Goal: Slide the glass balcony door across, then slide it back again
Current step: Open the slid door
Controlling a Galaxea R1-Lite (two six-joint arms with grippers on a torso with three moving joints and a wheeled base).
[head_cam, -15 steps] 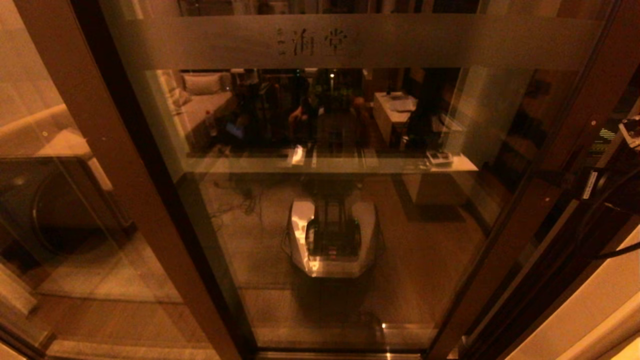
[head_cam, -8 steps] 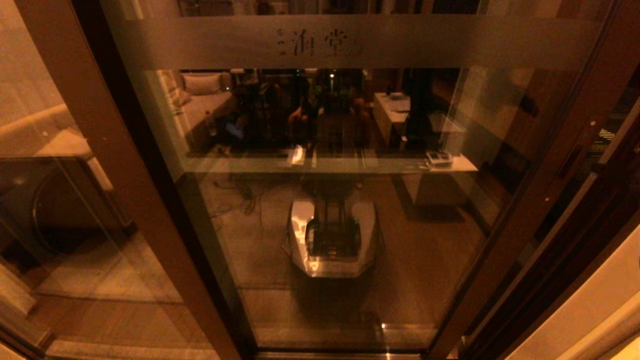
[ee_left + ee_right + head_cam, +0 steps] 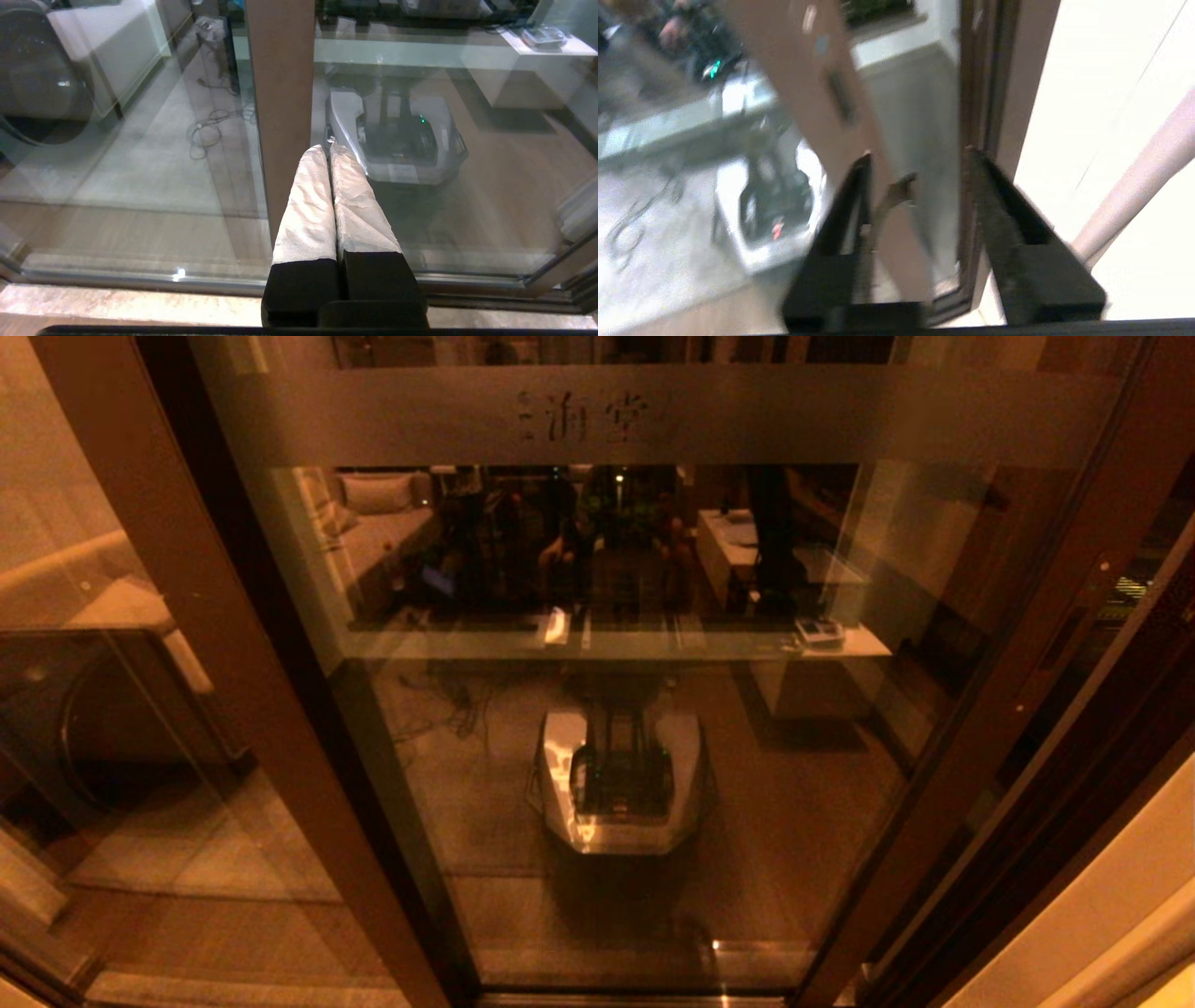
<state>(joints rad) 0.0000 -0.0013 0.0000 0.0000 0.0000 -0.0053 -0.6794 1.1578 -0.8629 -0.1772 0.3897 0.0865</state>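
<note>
The glass balcony door (image 3: 635, 756) fills the head view, with its broad frosted band (image 3: 653, 415) on top and a thin strip (image 3: 616, 642) at mid-height. Neither gripper shows in that view. In the left wrist view my left gripper (image 3: 328, 147) is shut on nothing, its white-wrapped fingers (image 3: 308, 205) pointing at the door's brown left stile (image 3: 280, 93). In the right wrist view my right gripper (image 3: 917, 158) is open. The door's right stile (image 3: 817, 79), with its recessed pull (image 3: 840, 100), shows between the black fingers (image 3: 994, 205). Contact cannot be told.
A narrower brown-framed glass panel (image 3: 112, 709) stands to the left of the door. The fixed dark frame (image 3: 985, 93) and a pale wall (image 3: 1092, 84) lie to the right. The door track (image 3: 140, 280) runs along a stone sill (image 3: 117, 303). The glass reflects the robot base (image 3: 621, 784).
My right arm, seen at the right edge of the head view a second ago, has left that view. The door has not visibly shifted.
</note>
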